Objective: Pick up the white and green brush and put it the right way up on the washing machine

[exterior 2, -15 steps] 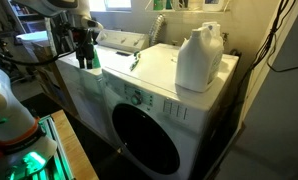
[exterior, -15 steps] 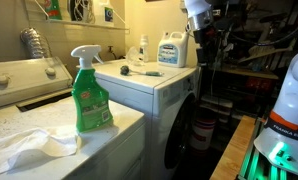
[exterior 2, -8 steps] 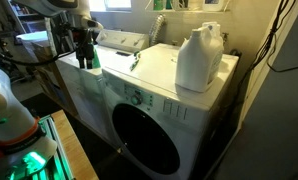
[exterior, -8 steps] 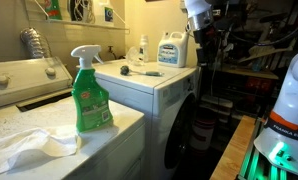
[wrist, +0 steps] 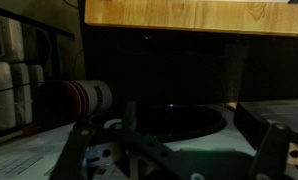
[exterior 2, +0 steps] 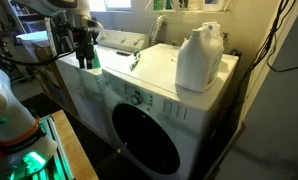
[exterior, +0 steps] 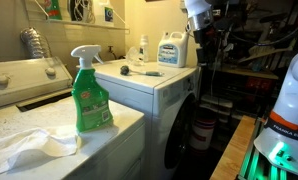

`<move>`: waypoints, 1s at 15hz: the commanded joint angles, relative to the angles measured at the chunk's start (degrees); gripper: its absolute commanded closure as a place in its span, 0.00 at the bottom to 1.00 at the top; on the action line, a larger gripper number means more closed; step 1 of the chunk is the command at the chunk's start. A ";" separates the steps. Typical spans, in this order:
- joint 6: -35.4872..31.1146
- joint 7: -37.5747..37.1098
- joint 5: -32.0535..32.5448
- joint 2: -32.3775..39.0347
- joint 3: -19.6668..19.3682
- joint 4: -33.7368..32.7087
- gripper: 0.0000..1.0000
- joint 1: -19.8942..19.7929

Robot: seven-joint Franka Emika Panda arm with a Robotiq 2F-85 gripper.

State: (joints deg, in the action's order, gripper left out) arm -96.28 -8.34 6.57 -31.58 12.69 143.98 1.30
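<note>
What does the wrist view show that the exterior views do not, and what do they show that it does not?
Only the wrist view: that the black gripper is open and empty. Only the exterior views: the small white and green brush lying on the washing machine, a green spray bottle. Both: the gripper itself, the white front-loading washing machine.

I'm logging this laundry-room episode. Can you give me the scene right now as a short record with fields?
setting: laundry room, white washing machine with a round dark door
brush: white and green brush lies on the machine's top; too small to tell which way up
claw: claw open and empty, hangs clear of the machine's top, apart from the brush
other items: detergent jug on the same top; green spray bottle and white cloth on the neighbouring surface
</note>
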 commanded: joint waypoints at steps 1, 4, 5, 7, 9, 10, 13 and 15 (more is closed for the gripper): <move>0.27 -0.72 0.63 0.24 -1.49 -0.16 0.00 1.72; 0.27 -0.72 0.63 0.24 -1.49 -0.16 0.00 1.72; 0.27 -0.72 0.63 0.24 -1.49 -0.16 0.00 1.72; 0.27 -0.72 0.63 0.24 -1.49 -0.16 0.00 1.72; 0.27 -0.72 0.63 0.24 -1.49 -0.16 0.00 1.72; 0.27 -0.72 0.63 0.24 -1.49 -0.16 0.00 1.72; 0.27 -0.72 0.63 0.24 -1.49 -0.16 0.00 1.72; -0.13 -0.35 0.66 1.35 -1.35 -1.31 0.00 1.95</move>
State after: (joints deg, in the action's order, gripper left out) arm -96.28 -8.34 6.57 -31.58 12.61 143.98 1.40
